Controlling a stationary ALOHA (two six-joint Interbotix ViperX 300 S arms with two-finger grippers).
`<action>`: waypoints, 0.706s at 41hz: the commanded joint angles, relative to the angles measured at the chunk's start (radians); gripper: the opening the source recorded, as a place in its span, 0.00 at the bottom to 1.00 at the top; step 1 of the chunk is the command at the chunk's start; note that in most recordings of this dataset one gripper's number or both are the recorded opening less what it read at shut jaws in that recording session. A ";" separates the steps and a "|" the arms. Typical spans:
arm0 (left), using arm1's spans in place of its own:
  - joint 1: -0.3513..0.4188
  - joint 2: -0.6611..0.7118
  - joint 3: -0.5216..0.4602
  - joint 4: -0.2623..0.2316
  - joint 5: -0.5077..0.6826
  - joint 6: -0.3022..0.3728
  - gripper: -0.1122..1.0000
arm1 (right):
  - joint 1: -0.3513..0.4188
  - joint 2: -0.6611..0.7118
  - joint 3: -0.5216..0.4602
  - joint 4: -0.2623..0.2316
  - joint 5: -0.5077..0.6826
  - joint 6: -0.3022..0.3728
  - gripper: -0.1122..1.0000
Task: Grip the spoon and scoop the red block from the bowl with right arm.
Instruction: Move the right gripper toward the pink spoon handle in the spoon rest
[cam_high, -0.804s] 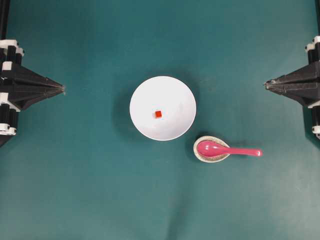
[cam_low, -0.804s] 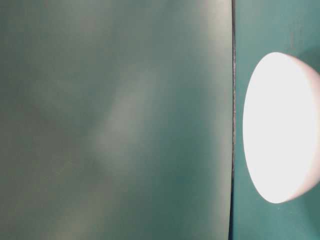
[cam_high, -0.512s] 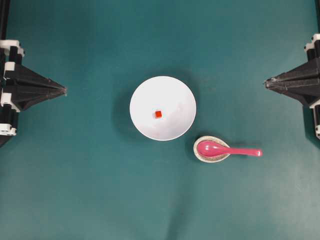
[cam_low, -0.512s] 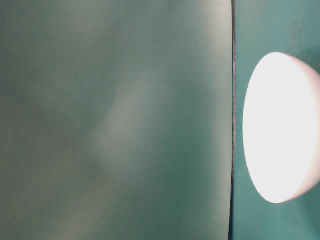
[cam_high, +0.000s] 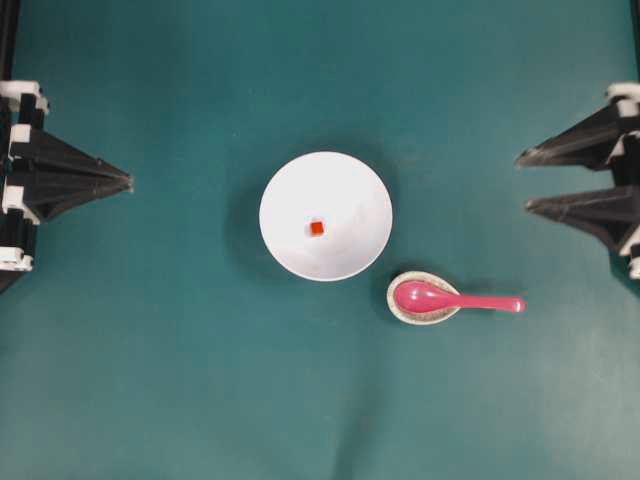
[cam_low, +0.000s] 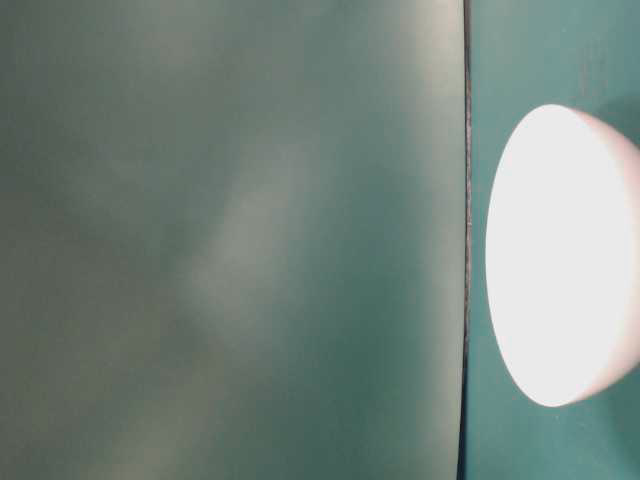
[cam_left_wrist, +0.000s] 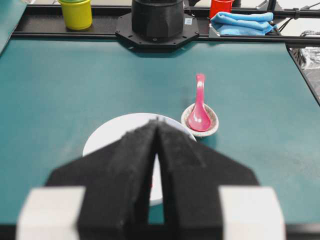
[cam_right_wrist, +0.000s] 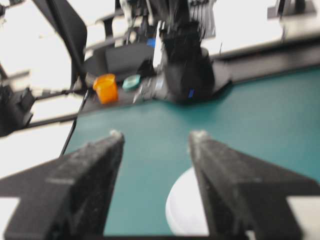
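A large white bowl (cam_high: 325, 216) sits mid-table with the tiny red block (cam_high: 317, 228) inside it. The pink spoon (cam_high: 455, 299) lies to the bowl's lower right, its scoop resting in a small speckled dish (cam_high: 403, 309) and its handle pointing right. The right gripper (cam_high: 523, 182) hangs at the right edge, open, nothing between its fingers, well apart from the spoon. At the left edge the left gripper (cam_high: 129, 181) is shut and empty. In the left wrist view the shut gripper (cam_left_wrist: 157, 121) covers part of the bowl (cam_left_wrist: 107, 134), with the spoon (cam_left_wrist: 199, 107) beyond. The right wrist view shows the open gripper (cam_right_wrist: 157, 135) above the bowl (cam_right_wrist: 185, 207).
The table is a teal mat. Along its far edges stand a yellow cup (cam_left_wrist: 76, 12), a red cup (cam_left_wrist: 220, 6), a blue cloth (cam_left_wrist: 242, 22) and an orange cup (cam_right_wrist: 106, 88). The table-level view shows only the bowl's side (cam_low: 560, 255) and a blurred teal surface.
The right gripper has gone from shut to open, its two fingers now spread apart. The left gripper, bowl, block and spoon have not moved.
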 joint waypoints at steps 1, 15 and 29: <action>-0.002 0.002 -0.026 0.002 -0.005 0.002 0.10 | 0.064 0.066 -0.006 0.003 0.018 0.014 0.62; -0.002 0.002 -0.026 0.002 -0.002 0.002 0.10 | 0.272 0.463 0.075 0.137 -0.362 0.017 0.61; -0.002 -0.006 -0.026 0.003 -0.008 0.002 0.10 | 0.474 0.653 0.238 0.383 -0.756 0.008 0.61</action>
